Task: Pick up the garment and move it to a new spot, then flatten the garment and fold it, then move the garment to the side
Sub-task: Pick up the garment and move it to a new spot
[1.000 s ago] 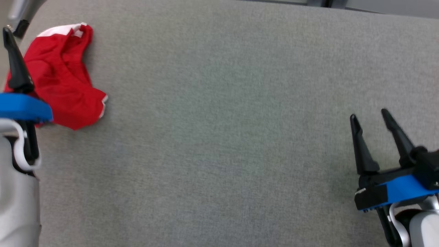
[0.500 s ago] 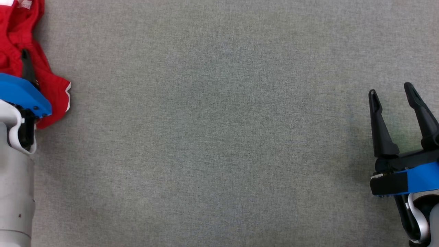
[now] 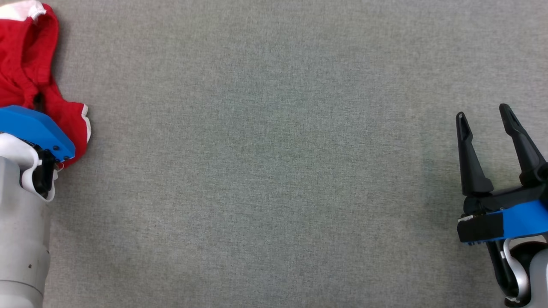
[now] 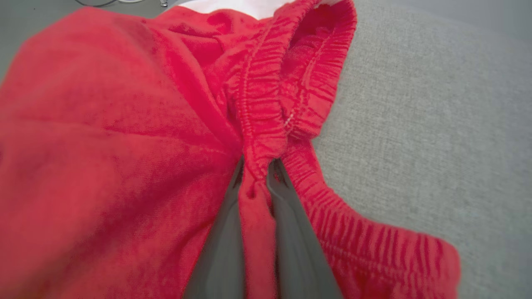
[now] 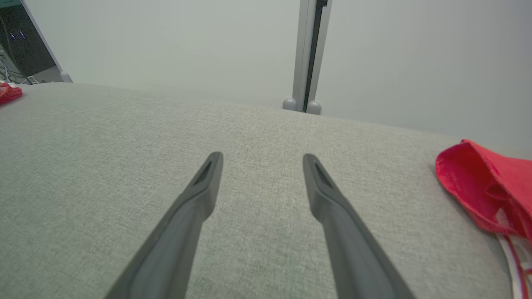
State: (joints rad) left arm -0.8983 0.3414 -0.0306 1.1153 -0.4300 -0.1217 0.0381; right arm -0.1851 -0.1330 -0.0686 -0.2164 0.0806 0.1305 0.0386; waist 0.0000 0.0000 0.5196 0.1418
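- Garment: red cloth with white trim, crumpled at the far left of the grey tabletop, partly cut off by the head view's edge.
- In the left wrist view the garment bunches up around the camera, and its ribbed elastic band runs down into the grip.
- Left gripper: the fingers are pressed together on a fold of that elastic band, with a strip of red cloth pinched between them.
- From the head, the left arm's pale forearm rises along the left edge, and its blue wrist plate overlaps the garment's near hem; the fingers point away from the robot and are buried in the cloth.
- Right gripper: well apart from the garment at the lower right, fingers spread and pointing up the view, tilted slightly to the left, with nothing between them.
- In the right wrist view the right gripper hangs low over bare tabletop.
- At that view's right edge lies a red cloth with white striping; a small red scrap shows at the far left.
- Behind the tabletop stands a pale upright post against a plain wall.
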